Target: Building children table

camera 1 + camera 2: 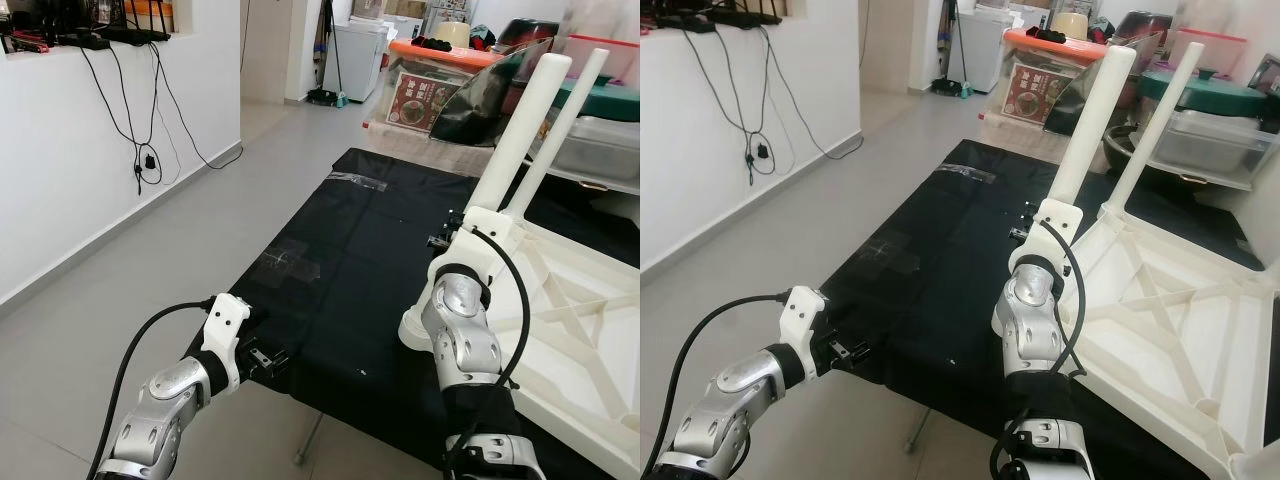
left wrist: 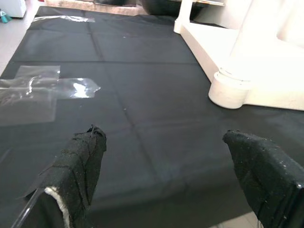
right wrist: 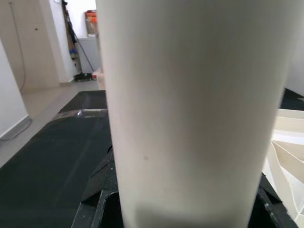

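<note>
white plastic children's table (image 1: 1170, 330) lies upside down on the black cloth-covered work surface (image 1: 340, 260), two round white legs standing up from its left corners. right gripper (image 1: 447, 238) is closed around the nearer white leg (image 1: 520, 130), low on its shaft by the socket. left gripper (image 2: 171, 175) hovers over the cloth's near edge, fingers spread, empty. step in hand looks like seating this leg; next calls for pressing it straight down, then fitting the bare near corner socket (image 1: 412, 330).
</note>
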`<state>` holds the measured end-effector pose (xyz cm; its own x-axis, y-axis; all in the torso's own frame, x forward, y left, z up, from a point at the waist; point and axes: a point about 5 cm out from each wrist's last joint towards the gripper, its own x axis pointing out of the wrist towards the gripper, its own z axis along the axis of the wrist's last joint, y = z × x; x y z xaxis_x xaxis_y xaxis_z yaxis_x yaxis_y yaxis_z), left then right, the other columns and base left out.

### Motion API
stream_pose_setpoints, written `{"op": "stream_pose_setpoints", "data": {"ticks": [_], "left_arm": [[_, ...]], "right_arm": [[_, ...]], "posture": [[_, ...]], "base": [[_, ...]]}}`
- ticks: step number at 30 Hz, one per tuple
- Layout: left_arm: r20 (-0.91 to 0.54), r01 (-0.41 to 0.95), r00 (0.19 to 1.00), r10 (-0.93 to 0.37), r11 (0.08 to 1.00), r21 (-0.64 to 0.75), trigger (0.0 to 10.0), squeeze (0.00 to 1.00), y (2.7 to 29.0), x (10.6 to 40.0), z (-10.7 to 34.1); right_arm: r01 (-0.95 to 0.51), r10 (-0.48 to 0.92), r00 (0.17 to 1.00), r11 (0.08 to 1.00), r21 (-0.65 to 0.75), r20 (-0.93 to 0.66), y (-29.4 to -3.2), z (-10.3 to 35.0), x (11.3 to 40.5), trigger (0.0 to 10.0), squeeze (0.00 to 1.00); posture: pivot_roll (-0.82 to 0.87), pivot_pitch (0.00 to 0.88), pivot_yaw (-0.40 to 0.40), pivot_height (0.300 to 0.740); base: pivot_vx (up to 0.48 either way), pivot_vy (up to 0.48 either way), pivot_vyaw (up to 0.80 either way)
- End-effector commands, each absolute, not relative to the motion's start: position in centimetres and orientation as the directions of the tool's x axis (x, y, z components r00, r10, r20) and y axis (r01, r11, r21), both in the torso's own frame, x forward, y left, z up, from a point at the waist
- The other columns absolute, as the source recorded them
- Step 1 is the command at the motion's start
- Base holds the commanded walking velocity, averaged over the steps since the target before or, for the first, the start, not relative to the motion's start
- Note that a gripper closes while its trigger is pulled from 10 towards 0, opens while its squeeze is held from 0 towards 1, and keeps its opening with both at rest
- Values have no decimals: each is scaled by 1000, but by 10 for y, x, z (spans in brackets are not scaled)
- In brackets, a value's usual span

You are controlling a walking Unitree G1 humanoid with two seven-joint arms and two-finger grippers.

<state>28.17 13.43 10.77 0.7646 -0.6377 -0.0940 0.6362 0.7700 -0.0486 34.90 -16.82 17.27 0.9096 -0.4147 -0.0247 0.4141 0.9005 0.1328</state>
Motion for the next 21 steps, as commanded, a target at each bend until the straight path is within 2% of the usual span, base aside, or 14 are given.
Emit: {"op": "stream_pose_setpoints", "data": {"ticks": [1, 3, 4, 7, 8, 9, 13, 14, 15, 17, 18, 20, 21], "left_arm": [[-102, 645, 756, -646, 763, -45, 10000, 0, 131, 282, 107], [-103, 643, 758, -644, 764, -46, 10000, 0, 132, 281, 107], [-104, 640, 760, -642, 766, -49, 10000, 0, 133, 280, 105], [-104, 639, 761, -641, 768, -53, 10000, 0, 131, 280, 105], [-104, 639, 761, -641, 768, -53, 10000, 0, 131, 280, 105], [-102, 641, 759, -642, 766, -52, 10000, 0, 130, 280, 105], [-99, 640, 761, -641, 767, -43, 10000, 0, 133, 282, 108], [-99, 640, 761, -641, 767, -43, 10000, 0, 133, 282, 108], [-102, 638, 763, -638, 769, -39, 10000, 0, 136, 282, 108], [-103, 638, 763, -638, 769, -37, 10000, 0, 137, 282, 108], [-103, 638, 763, -638, 769, -37, 10000, 0, 137, 282, 108], [-111, 637, 763, -636, 770, -34, 10000, 0, 138, 281, 106], [-111, 635, 765, -635, 771, -36, 10000, 0, 137, 280, 106]], "right_arm": [[422, -393, 896, 899, 118, -208, -172, 131, 341, 10000, 1000], [366, -343, 924, 922, 130, -168, -165, 140, 346, 10000, 1000], [251, -232, 965, 951, 178, -119, -157, 153, 354, 10000, 0], [-23, 26, 1000, 974, 226, -10, -147, 175, 366, 10000, 0], [-23, 26, 1000, 974, 226, -10, -147, 175, 366, 10000, 0], [-95, 89, 995, 978, 188, 40, -148, 181, 367, 10000, 0], [-331, 321, 941, 939, 93, 102, -147, 191, 365, 10000, 0], [-331, 321, 941, 939, 93, 102, -147, 191, 365, 10000, 0], [-449, 443, 890, 893, 41, 105, -135, 191, 360, 10000, 0], [-490, 485, 868, 871, 32, 103, -130, 190, 357, 10000, 0], [-517, 512, 853, 855, 34, 102, -127, 189, 357, 9176, 0], [-558, 557, 828, 830, -2, 68, -121, 178, 354, 9176, 0], [-581, 582, 812, 813, -22, 51, -116, 171, 351, 0, 0]], "posture": [[57, 0, -114, 740], [59, 0, -115, 740], [53, 0, -113, 740], [55, 0, -111, 740], [55, 0, -111, 740], [64, 0, -113, 740], [77, 0, -109, 740], [77, 0, -109, 740], [70, 0, -107, 740], [70, 0, -107, 740], [70, 0, -107, 740], [71, 0, -110, 740], [72, 0, -111, 740]], "base": [[0, 0, 0], [0, 0, 0], [0, 0, 0], [0, 0, 0], [0, 0, 0], [0, 0, 0], [0, 0, 0], [0, 0, 0], [0, 0, 0], [0, 0, 0], [0, 0, 0], [0, 0, 0], [0, 0, 0]]}}
